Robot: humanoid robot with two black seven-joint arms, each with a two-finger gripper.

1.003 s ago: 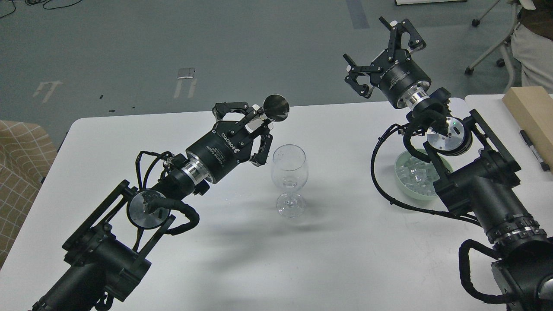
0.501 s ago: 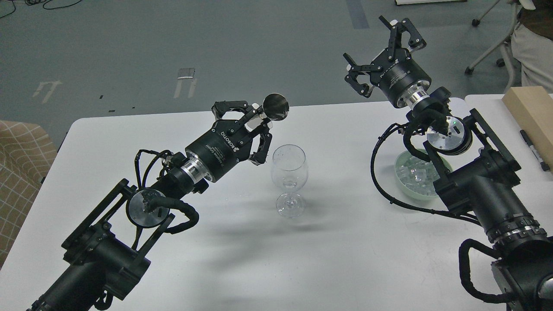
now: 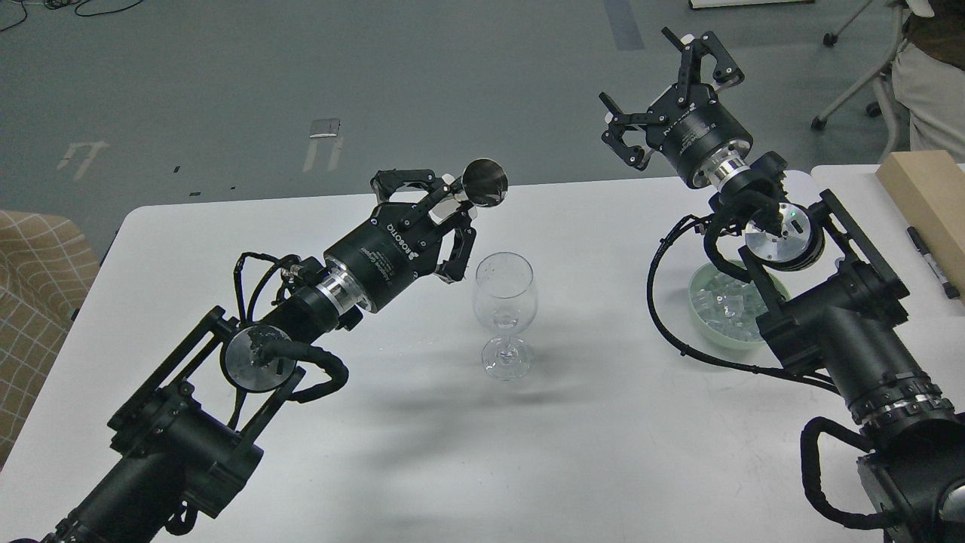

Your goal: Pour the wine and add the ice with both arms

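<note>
Filling the bottom corners of the frame, the thick black bases of both arms run off the lower edge, so neither shoulder shows. Just below centre stands a clear stemmed wine glass [image 3: 505, 313] on the white table [image 3: 588, 452], upright; whether it holds anything is hard to tell through the glass. At centre right, a pale green bowl [image 3: 705, 328] holds the ice [image 3: 718, 302], a heap of small colourless glassy cubes; the right arm covers only the bowl's upper right part, so most of the bowl can be seen. Up and left of the glass, the left gripper [image 3: 445, 207] has its fingers clamped on a small object topped by a dark shiny round disc [image 3: 484, 182]; what the object is cannot be made out, as the fingers hide its body. Farthest, in the upper right, the right gripper [image 3: 663, 90] hangs above the table's far edge with its fingers spread wide and nothing between them. A wooden block [image 3: 927, 200] is cut by the right edge; a black marker lies wholly in view.
</note>
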